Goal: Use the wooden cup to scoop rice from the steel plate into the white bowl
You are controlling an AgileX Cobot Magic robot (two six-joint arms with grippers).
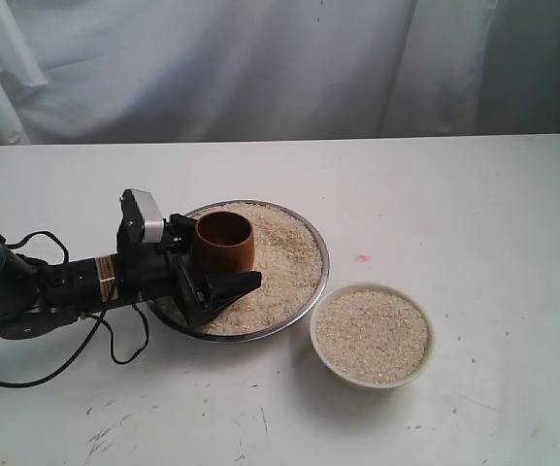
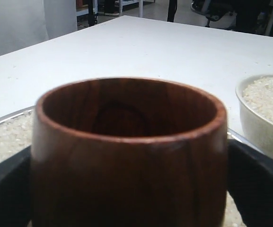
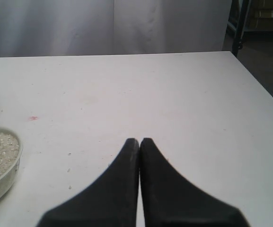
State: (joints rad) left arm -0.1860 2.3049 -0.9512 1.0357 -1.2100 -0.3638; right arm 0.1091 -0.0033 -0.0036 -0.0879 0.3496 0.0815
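Left hand (image 1: 223, 258) pinches the upright wooden cup (image 1: 224, 242) on rice (image 1: 284, 254) in the steel plate (image 1: 325, 260); right hand (image 3: 139, 141) pressed together

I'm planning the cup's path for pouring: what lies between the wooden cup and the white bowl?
Only rice heaped in the steel plate and that plate's rim, seen in the exterior view; nothing else stands between wooden cup and white bowl.
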